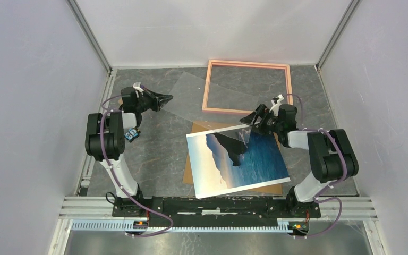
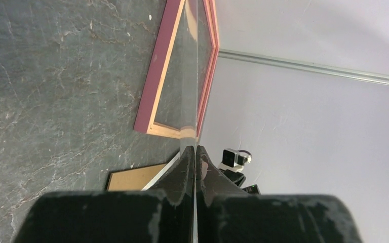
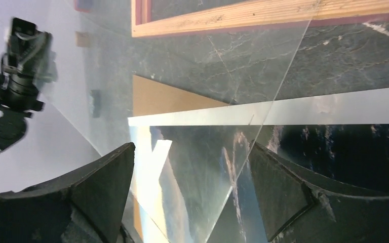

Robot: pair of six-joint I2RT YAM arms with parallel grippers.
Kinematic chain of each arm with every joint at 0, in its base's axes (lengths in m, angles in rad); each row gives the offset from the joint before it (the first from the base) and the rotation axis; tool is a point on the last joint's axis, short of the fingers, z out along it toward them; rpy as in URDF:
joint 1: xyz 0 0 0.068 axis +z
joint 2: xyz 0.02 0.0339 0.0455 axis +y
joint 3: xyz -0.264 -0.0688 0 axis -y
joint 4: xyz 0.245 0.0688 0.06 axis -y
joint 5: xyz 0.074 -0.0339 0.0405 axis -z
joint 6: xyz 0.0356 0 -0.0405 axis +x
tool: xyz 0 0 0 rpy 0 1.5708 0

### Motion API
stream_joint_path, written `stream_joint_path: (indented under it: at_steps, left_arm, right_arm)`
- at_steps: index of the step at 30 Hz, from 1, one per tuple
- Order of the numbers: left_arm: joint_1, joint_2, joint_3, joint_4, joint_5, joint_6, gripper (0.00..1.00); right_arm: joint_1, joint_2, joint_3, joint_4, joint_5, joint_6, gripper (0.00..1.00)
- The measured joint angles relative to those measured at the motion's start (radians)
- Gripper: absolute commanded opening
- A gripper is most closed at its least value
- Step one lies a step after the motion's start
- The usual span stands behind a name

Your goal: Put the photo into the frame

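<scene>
Photo (image 1: 244,164) lies picture-side up at the near middle of the table (image 1: 154,154), on a brown board (image 1: 204,127) that peeks out round its edges. Frame (image 1: 247,65) lies flat at the far right, apart from the photo. Left gripper (image 1: 166,99) is pressed together on the left edge of a clear sheet (image 1: 207,98) (held up off the table, tilted). Right gripper (image 1: 248,120) is spread wide w/ the sheet's right edge between its fingers, above the photo's far edge. Can't tell if the right fingers touch the sheet.
</scene>
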Motion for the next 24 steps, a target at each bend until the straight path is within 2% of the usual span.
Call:
stream_joint_path:
  at_steps: [3, 15, 21, 24]
  left_arm:
    - [-0.001, 0.007, -0.024, 0.043, 0.006, -0.023, 0.02]
    - [-0.004, 0.007, -0.126, 0.123, -0.002, -0.06, 0.02]
    - [-0.02, 0.007, -0.14, 0.124, -0.013, -0.062, 0.03]
    - [-0.037, 0.007, -0.14, 0.124, -0.016, -0.062, 0.03]
  right_arm:
    - [0.004, 0.03, -0.025, 0.098, -0.004, 0.098, 0.87]
    - [0.012, 0.09, -0.225, 0.547, 0.024, 0.453, 0.65]
    - [0.016, 0.13, -0.246, 0.676, 0.061, 0.558, 0.6]
    - [0.026, 0.141, -0.247, 0.688, 0.073, 0.576, 0.49]
